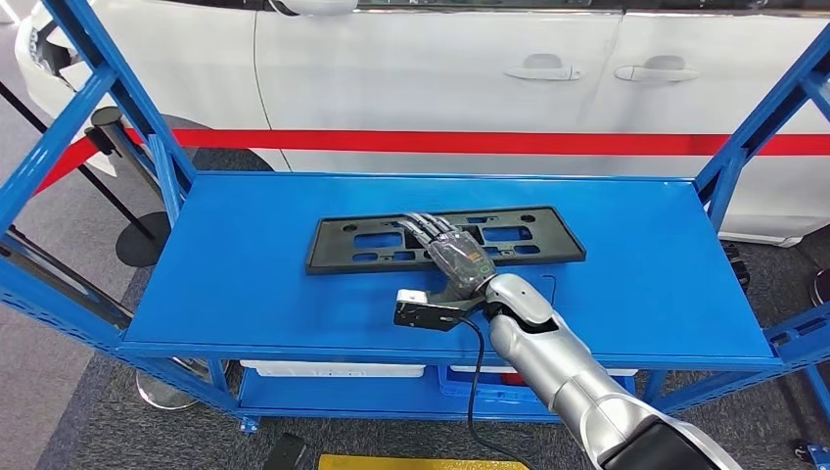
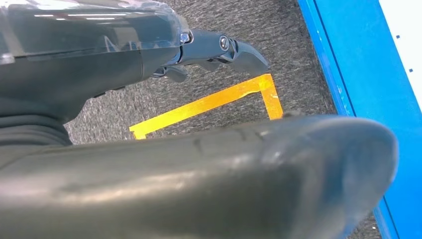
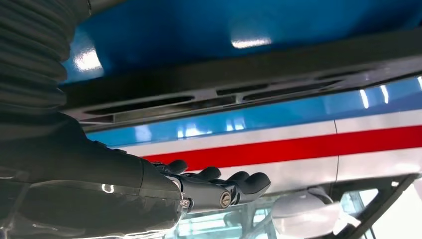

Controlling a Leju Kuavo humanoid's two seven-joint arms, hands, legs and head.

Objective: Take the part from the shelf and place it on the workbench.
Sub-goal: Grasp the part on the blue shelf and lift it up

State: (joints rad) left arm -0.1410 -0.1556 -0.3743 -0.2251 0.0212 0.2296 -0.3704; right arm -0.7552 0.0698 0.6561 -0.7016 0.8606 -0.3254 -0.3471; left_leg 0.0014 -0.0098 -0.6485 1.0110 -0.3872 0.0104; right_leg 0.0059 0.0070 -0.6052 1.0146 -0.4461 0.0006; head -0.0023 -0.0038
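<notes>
1. Head view: a black part lay flat on the blue shelf, toward its far edge. The right hand rested over the part's middle, fingers extended; any grip could not be told.
2. Left wrist view: the left hand hung over grey carpet and orange tape, holding nothing, fingers loosely extended.
3. Right wrist view: the right hand's fingers lay straight beside the part.

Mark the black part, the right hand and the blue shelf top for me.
black part (image 1: 343,242): head view, left section of the frame.
right hand (image 1: 453,253): head view, back of the hand over the part.
blue shelf top (image 1: 245,294): head view, bare surface left of the hand.
</notes>
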